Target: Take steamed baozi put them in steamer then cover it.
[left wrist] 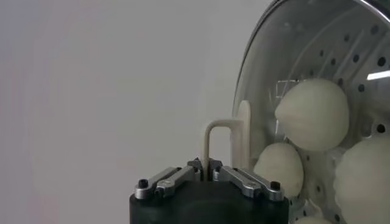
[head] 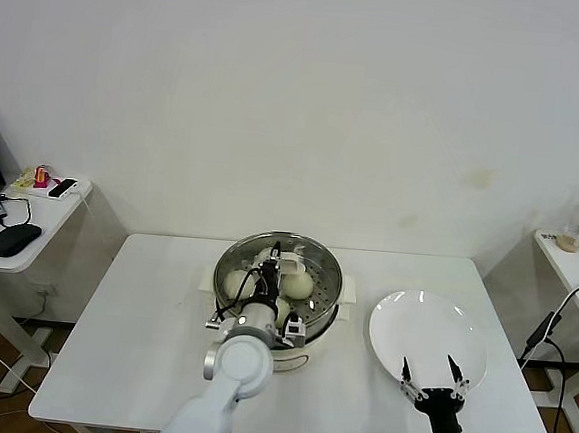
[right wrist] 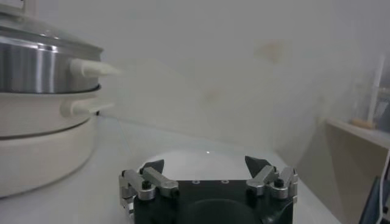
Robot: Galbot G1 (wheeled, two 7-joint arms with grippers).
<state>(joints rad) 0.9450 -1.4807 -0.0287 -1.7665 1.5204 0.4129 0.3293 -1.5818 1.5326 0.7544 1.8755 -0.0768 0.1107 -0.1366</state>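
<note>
Left gripper (left wrist: 207, 165) clamped tight on cream handle (left wrist: 220, 139) of cover (left wrist: 317, 42), above middle of steamer (head: 325, 270). Cover sits over steamer, glass showing steamed baozi (left wrist: 312, 114) on perforated tray inside. Steamer stands on cream base at centre of counter (head: 130, 334), nearer far edge. Right gripper (head: 431, 376) idle by near edge of counter, toward right corner, fingers spread wide, holding nothing, hovering at near rim of white plate (head: 411, 326). Plate lies right of steamer.
</note>
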